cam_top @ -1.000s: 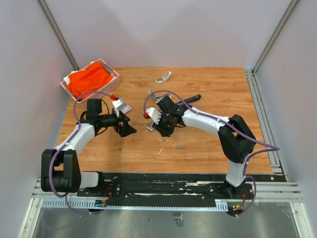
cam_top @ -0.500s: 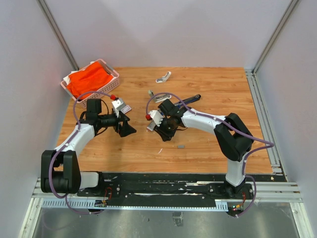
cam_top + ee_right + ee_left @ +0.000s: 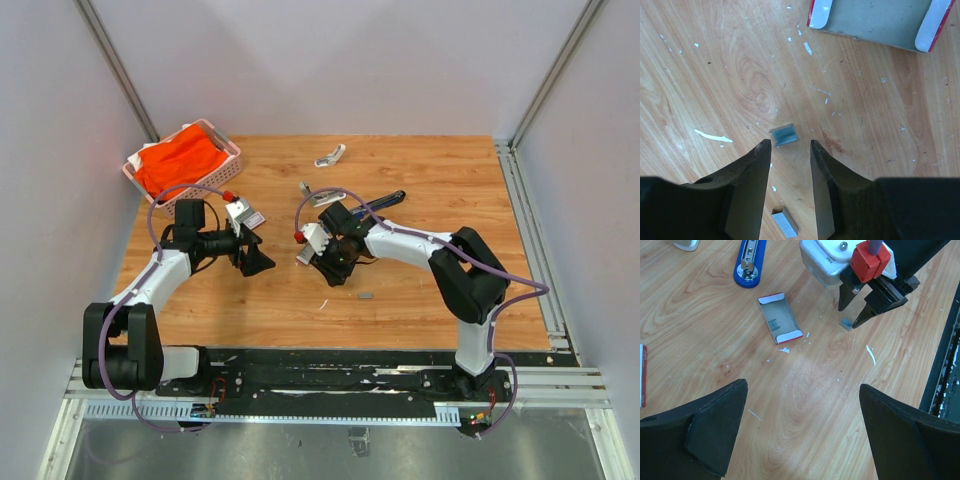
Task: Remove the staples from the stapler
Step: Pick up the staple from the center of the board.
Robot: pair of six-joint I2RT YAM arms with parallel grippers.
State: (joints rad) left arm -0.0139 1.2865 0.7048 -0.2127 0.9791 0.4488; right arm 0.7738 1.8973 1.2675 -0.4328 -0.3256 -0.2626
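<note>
Surroundings: plain grey walls on three sides; wooden counter with both arm bases at the near edge.
Left pincer: spread wide; nothing held, nothing touched; poised above bare wood.
Right pincer: parted by a narrow gap, tips close to the counter; nothing gripped.
Staples: short silver-grey strip lying flat on the counter, just ahead of the gap between the right fingertips; contact with the tips not determinable.
Second strip: loose on the wood beside the same pincer.
Stapler: blue, lying on the counter beyond the box, metal channel exposed on top; apart from both pincers.
Box: small and flat, red-edged with white end flaps, open side up, near the right pincer; grey interior with faint print, not legible.
Basket: pink, at the far left corner; filled with orange cloth.
Debris: white flecks scattered on the wood around the box.
Markings: small print on the white housing of the right wrist, not legible.
</note>
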